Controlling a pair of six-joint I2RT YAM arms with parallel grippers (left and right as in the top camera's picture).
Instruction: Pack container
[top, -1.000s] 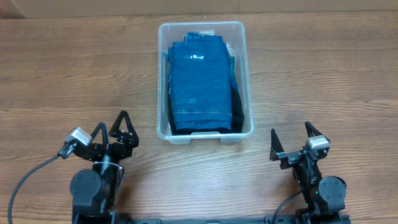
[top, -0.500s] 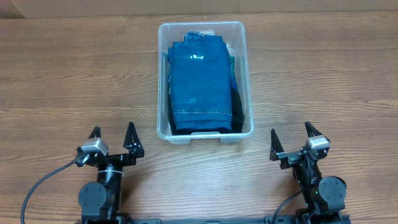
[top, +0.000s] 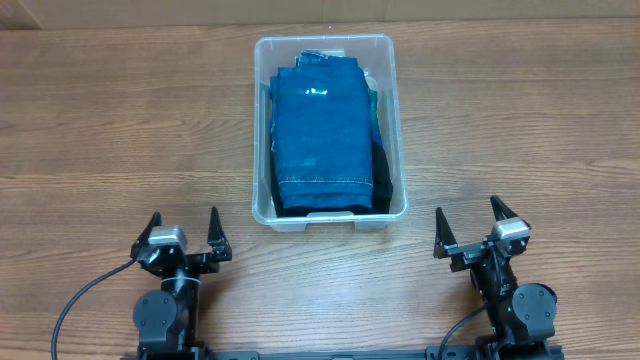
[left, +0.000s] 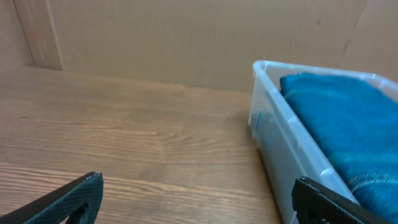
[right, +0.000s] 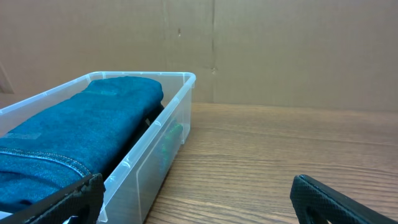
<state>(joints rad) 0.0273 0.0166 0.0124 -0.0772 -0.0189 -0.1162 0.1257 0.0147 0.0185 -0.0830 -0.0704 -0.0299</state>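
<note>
The container sat at the upper centre of the overhead view, filled with folded jeans, so packing looked finished. At the bottom, the left gripper and right gripper stood spread wide, holding nothing.

Dark garments mostly hidden under folded jeans in container
</note>
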